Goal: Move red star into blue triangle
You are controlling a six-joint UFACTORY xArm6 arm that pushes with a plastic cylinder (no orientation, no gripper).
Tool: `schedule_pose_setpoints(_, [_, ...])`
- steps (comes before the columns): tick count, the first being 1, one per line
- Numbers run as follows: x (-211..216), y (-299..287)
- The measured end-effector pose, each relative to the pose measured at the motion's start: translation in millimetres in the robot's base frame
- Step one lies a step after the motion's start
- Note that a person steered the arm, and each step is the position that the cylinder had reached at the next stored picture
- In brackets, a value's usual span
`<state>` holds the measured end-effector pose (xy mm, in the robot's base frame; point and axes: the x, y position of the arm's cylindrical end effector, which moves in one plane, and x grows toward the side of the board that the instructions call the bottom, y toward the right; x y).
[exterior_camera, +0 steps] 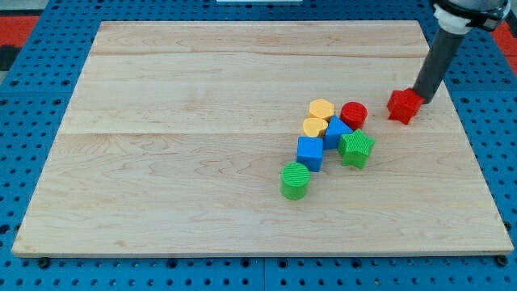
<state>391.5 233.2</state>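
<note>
Closest to the camera: green cylinder (295, 180), far down and left of my tip (422, 99). Just above it, blue cube (309, 153), with green star (356, 149) on the view's right. Blue triangle (337, 131) tucked between those two, touching a yellow block (315, 127) on its left. Yellow hexagon (321, 109) and red cylinder (353, 115) at the top of the bunch, left of my tip. Red star (404, 106) alone, right against my tip on its left, apart from the blue triangle. No claw to open or shut, only a dark rod (440, 61) going up to the view's top right. Pale wooden bench (202, 121) made of planks, lying on a blue board (24, 145) full of holes.
</note>
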Motion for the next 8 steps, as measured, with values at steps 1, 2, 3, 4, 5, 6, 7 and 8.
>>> schedule_pose_setpoints(1, [21, -1])
schedule_pose_setpoints(2, [39, -5])
schedule_pose_setpoints(3, [33, 4])
schedule_pose_setpoints(4, [-8, 24])
schedule_pose_setpoints(5, [1, -1])
schedule_pose_setpoints(6, [29, -24])
schedule_pose_setpoints(7, [47, -59])
schedule_pose_setpoints(8, [53, -84])
